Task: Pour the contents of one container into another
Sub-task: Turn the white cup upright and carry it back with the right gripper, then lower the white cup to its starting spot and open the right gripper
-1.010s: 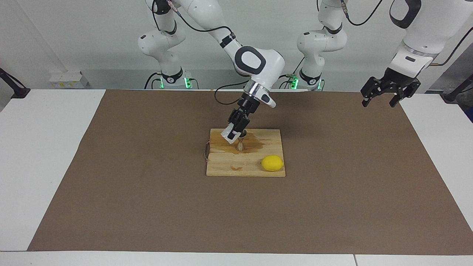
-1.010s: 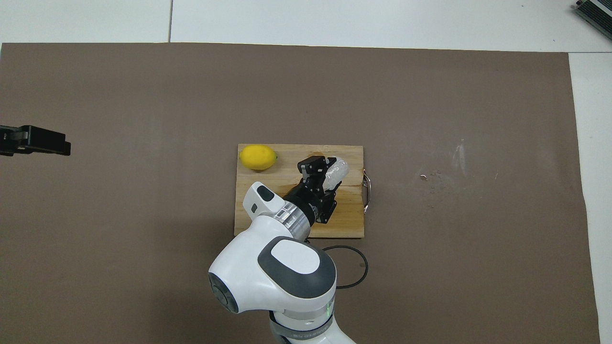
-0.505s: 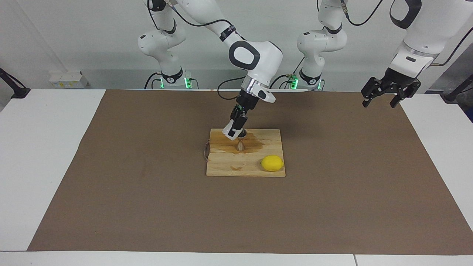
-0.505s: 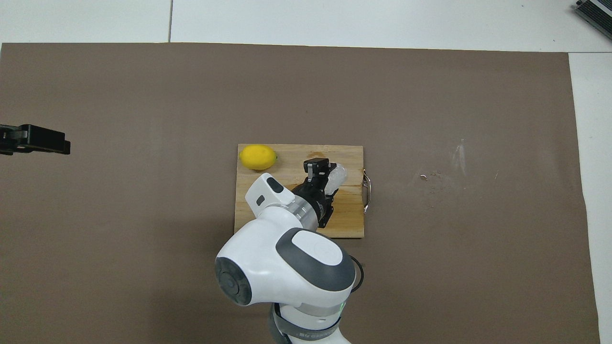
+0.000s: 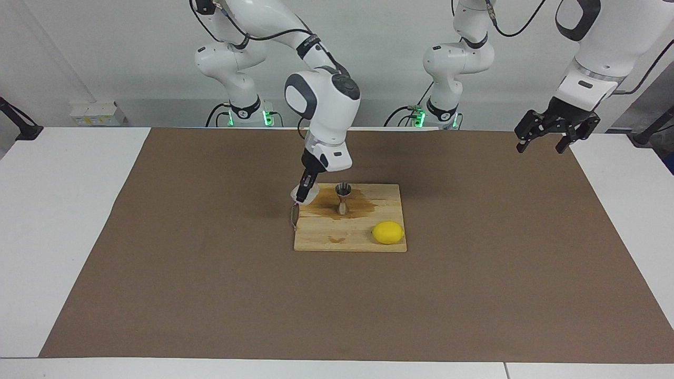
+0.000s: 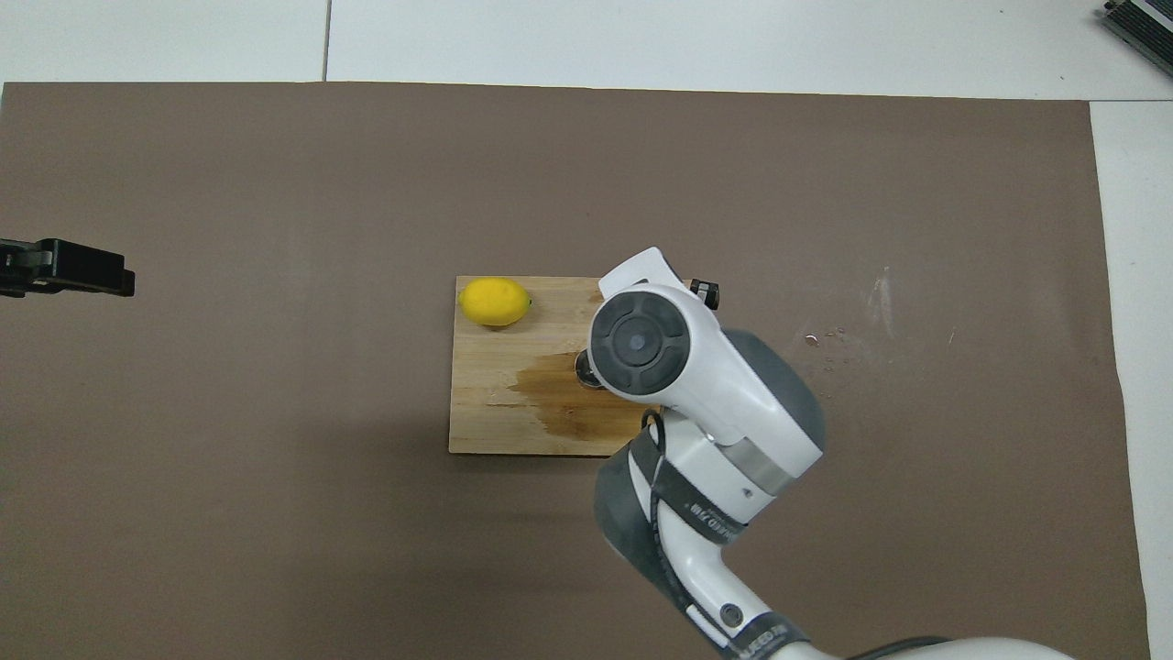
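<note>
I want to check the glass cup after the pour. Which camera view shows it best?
The facing view. There the cup shows in the right gripper, over the board's edge, beside the jigger. In the overhead view the right arm covers the cup completely, so that view shows nothing of it.

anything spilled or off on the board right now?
Yes. A dark wet stain spreads over the wooden board around the jigger, which stands upright, so liquid seems to have missed it. The right pincer holds the glass cup at the board's edge, beside the jigger. The lemon looks dry.
</note>
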Robot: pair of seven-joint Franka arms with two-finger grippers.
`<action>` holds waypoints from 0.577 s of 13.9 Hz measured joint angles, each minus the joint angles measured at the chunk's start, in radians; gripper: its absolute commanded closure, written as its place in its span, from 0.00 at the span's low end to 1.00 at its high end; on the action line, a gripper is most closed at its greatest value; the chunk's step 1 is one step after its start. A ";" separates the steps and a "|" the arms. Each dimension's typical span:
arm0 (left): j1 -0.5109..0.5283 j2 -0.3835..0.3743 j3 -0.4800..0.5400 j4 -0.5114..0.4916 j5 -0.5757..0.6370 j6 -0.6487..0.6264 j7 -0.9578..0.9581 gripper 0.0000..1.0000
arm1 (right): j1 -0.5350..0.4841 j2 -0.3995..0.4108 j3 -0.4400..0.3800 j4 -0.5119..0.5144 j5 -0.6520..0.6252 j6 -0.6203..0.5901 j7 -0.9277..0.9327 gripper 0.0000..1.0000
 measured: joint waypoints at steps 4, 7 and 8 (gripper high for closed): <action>0.000 0.000 -0.001 -0.012 0.000 0.002 0.025 0.00 | -0.162 0.001 -0.002 -0.050 0.142 0.021 -0.241 1.00; -0.001 -0.003 -0.005 -0.043 0.000 0.018 0.030 0.00 | -0.274 -0.003 -0.003 -0.146 0.217 0.167 -0.415 1.00; -0.001 -0.005 -0.008 -0.049 0.000 0.019 0.031 0.00 | -0.307 -0.007 -0.003 -0.195 0.247 0.224 -0.475 1.00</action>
